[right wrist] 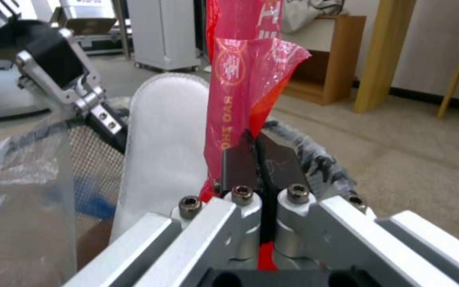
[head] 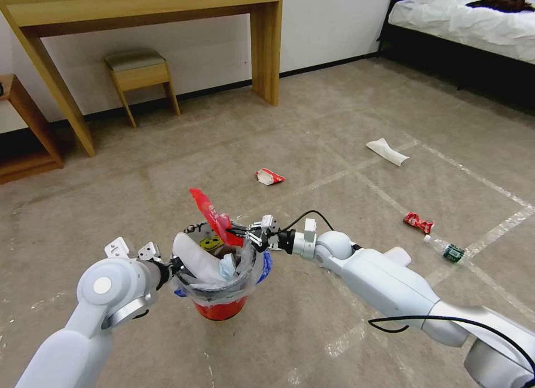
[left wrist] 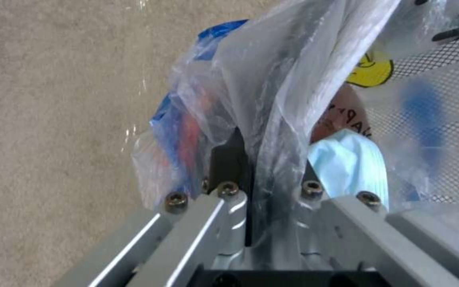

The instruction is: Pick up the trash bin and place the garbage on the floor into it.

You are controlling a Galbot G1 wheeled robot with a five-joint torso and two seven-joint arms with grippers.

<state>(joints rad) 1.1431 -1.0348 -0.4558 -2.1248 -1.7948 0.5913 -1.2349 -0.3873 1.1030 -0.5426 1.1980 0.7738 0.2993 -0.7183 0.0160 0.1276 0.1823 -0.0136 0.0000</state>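
We see the trash bin (head: 222, 299), a small round red bucket with black mesh walls inside, lined with a crinkled clear bag (left wrist: 272, 79) that has blue handles and a yellow smiley sticker (left wrist: 370, 71). It sits low in front of us between both arms, over the beige short-pile floor (head: 167, 170) crossed by shiny tape lines. Inside lie a soft white slipper (head: 192, 257) and a pale blue pleated mask (left wrist: 349, 163).

Our left gripper (left wrist: 248, 159) reaches in from the left with the gripper pointing steeply down; its dark pads are pressed together on the bin's rim and bag.

Our right gripper (right wrist: 261, 153) extends from the right with the elbow bent, held right at the bin's far rim. Its fingers pinch a glossy red wrapper (right wrist: 243, 75) that stands upright above the opening.

Farther out on the carpet, well apart from both grippers, lie 1 red-and-white wrapper (head: 270, 176), 1 flat white slipper (head: 387, 151), 1 crumpled red wrapper (head: 418, 222) and 1 small clear bottle (head: 446, 248) with a green label.
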